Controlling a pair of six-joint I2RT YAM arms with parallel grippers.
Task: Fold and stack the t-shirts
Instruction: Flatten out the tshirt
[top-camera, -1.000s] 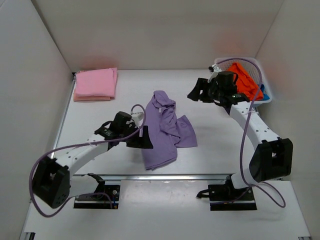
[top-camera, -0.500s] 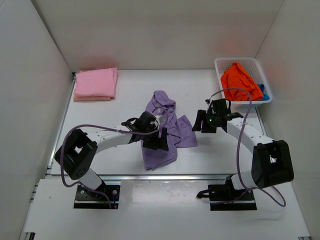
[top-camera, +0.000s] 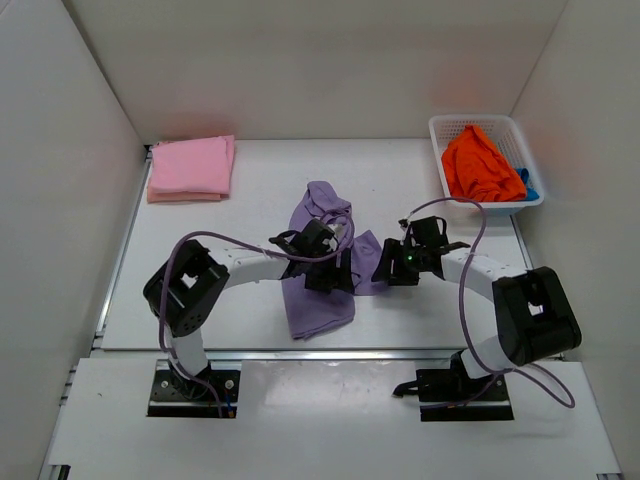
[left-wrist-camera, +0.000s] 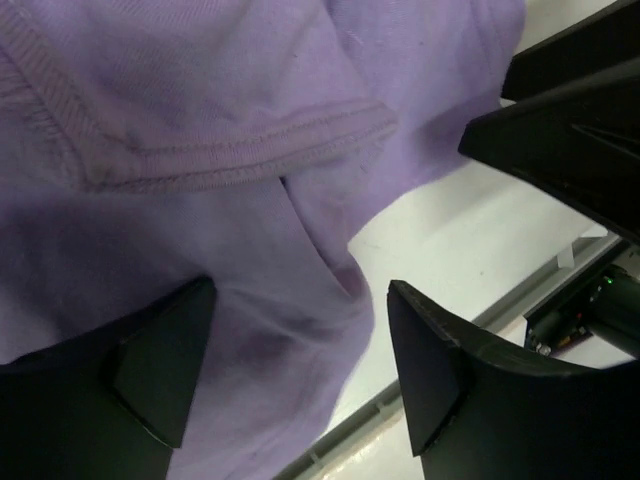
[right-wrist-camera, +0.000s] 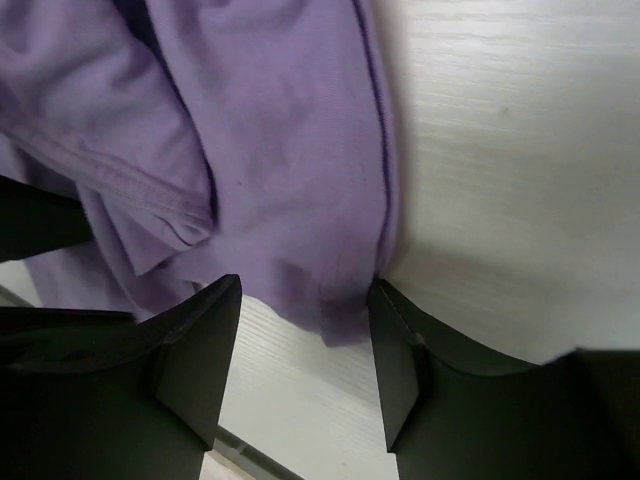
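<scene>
A crumpled lavender purple t-shirt (top-camera: 318, 300) lies in the middle of the table. My left gripper (top-camera: 338, 272) hangs low over its right part, jaws open, with purple cloth (left-wrist-camera: 200, 160) under and between the fingers. My right gripper (top-camera: 385, 268) is at the shirt's right sleeve, open, its fingers straddling the sleeve's corner (right-wrist-camera: 330, 310). A folded pink t-shirt (top-camera: 190, 168) lies at the far left. An orange t-shirt (top-camera: 480, 165) fills the basket, with a bit of blue t-shirt (top-camera: 528, 188) beside it.
The white lattice basket (top-camera: 448, 128) stands at the far right corner. White walls enclose the table on the left, back and right. A metal rail (top-camera: 320, 353) runs along the near edge of the table.
Both arms have swung inward and down to the purple shirt; the right one came from the basket. The right jaws have narrowed a little. The shirt has not visibly moved.
</scene>
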